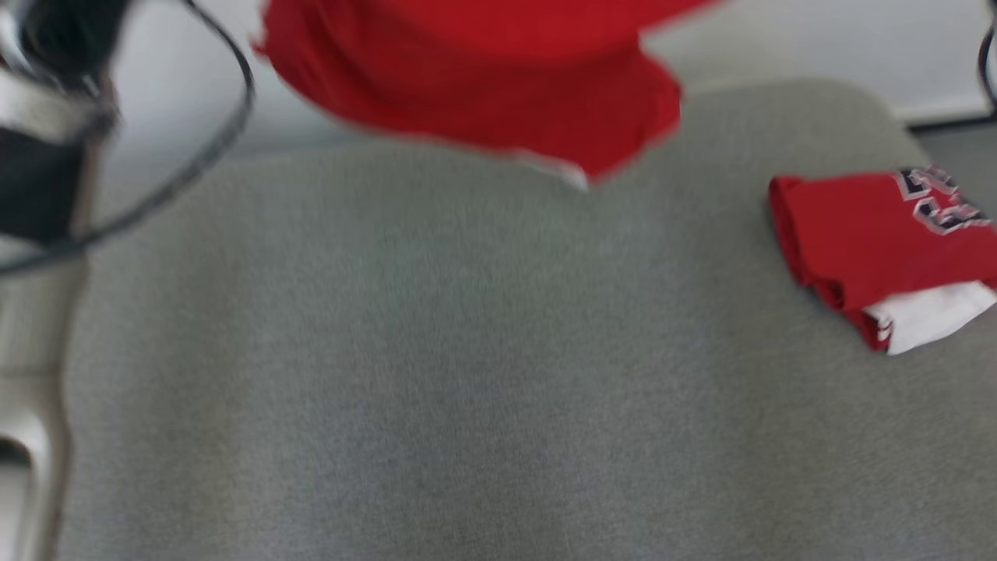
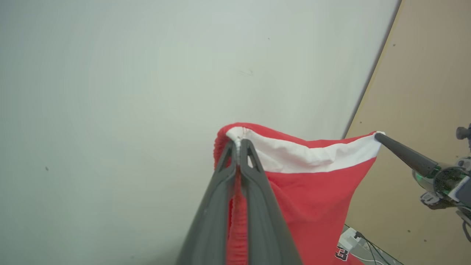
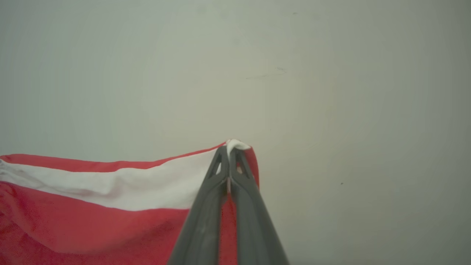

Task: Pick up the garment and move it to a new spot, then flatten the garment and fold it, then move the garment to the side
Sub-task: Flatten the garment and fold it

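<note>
- At 12 o'clock in the head view: red garment (image 1: pixel 483 78) held up in the air over the grey padded surface (image 1: pixel 436 374). Heavily blurred.
- 6 o'clock, left wrist view: left gripper (image 2: pixel 238 142), fingers pressed together, pinching one end of the garment's white band (image 2: pixel 305 156).
- 6 o'clock, right wrist view: right gripper (image 3: pixel 229 149), fingers pressed together, pinching the other end of the same band. Its tip also shows at 3 o'clock in the left wrist view.
- The band spans between the two grippers with a slight sag mid-span, and red cloth hangs below it.
- 3 o'clock, head view: folded red garment (image 1: pixel 880 249) lies on the surface, well apart from the held one. Lettering and a white edge are visible.
- 9 o'clock, head view: pale forearm (image 1: pixel 31 389) with a black cable (image 1: pixel 195 156) looping beside it.
- Wrist views: pale wall (image 2: pixel 128 92) behind the cloth, tan board (image 2: pixel 423 92) at 2 o'clock in the left one.
</note>
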Robot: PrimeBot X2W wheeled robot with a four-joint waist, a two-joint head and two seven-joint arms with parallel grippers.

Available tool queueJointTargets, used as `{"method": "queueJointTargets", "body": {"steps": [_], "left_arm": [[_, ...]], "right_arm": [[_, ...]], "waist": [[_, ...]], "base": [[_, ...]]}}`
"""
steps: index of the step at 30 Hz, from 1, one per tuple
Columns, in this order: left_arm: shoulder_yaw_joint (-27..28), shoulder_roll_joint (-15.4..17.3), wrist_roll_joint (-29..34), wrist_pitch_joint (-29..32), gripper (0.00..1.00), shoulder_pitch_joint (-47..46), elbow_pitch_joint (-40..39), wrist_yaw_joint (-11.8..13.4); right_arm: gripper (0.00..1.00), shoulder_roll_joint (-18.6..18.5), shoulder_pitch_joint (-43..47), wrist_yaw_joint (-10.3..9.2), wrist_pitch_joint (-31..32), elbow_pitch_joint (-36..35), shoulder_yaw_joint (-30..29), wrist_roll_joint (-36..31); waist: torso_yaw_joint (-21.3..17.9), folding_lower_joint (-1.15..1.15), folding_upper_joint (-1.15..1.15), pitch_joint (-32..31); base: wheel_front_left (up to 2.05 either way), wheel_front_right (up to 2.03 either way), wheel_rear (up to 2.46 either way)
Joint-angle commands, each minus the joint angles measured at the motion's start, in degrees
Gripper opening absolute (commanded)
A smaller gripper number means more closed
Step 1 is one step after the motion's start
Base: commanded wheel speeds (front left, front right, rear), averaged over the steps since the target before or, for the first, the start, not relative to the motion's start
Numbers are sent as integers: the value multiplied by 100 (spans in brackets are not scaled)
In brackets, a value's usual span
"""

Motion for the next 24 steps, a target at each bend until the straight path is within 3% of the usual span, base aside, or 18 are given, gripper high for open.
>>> {"method": "queueJointTargets", "body": {"steps": [1, 5, 8, 12, 18, 24], "left_arm": [[-72, 65, 151, -212, 0, -291, 130, -80], [-333, 111, 576, -1508, 0, -1310, 586, -198], [-848, 197, 623, -2460, 0, -1759, 803, -205], [-1811, 494, 441, -3331, 0, -2131, 881, -209], [-2512, 703, -321, -3637, 0, -2265, 938, -209], [-2621, 909, -835, -3657, 0, -1734, 504, -210]], "right_arm": [[0, 149, -290, 0, -233, 197, -52, -150], [0, 507, -1356, -1, -1461, 1002, -234, -855], [0, 780, -1837, -1, -2248, 1542, -246, -1233], [0, 1001, -2261, 0, -2649, 1964, -367, -1625], [0, 1213, -1983, -1, -2671, 1622, -874, -2122], [0, 1182, -1393, -1, -2674, 1322, -860, -2232]], "waist": [[37, -1, 0, 2019], [-83, -1, 0, 2833], [-168, -1, 0, 3224], [-250, -1, 0, 3525], [-213, -1, 0, 4019], [-116, -1, 0, 4005]], "base": [[0, 0, 0], [0, 0, 0], [0, 0, 0], [0, 0, 0], [0, 0, 0], [0, 0, 0]]}}
